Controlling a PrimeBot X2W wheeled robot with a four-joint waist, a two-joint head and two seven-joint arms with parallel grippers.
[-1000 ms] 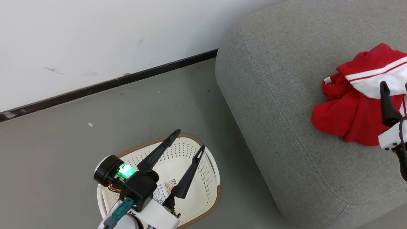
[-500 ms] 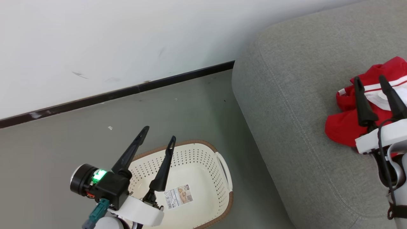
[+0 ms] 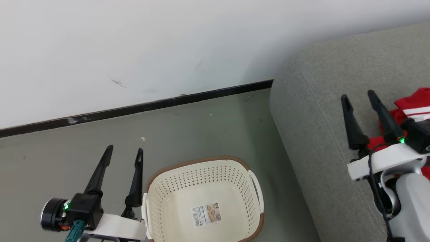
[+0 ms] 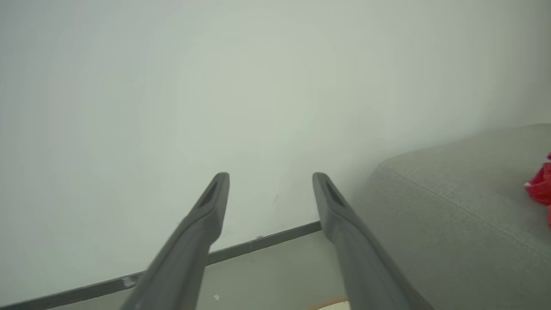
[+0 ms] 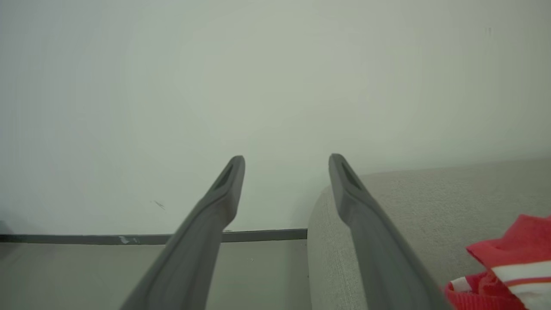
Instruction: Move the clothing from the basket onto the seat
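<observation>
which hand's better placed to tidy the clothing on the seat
Right: right hand, open, over the grey fabric seat beside the red striped clothing; left hand by the cream plastic basket.

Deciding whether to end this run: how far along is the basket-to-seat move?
Done: the red clothing lies on the seat, and the basket holds no fabric, just a label on its floor. In hand: nothing; the left gripper is open beside the basket, the right gripper open over the seat by the clothing. Left: nothing visible, though the basket's near edge is cropped.
</observation>
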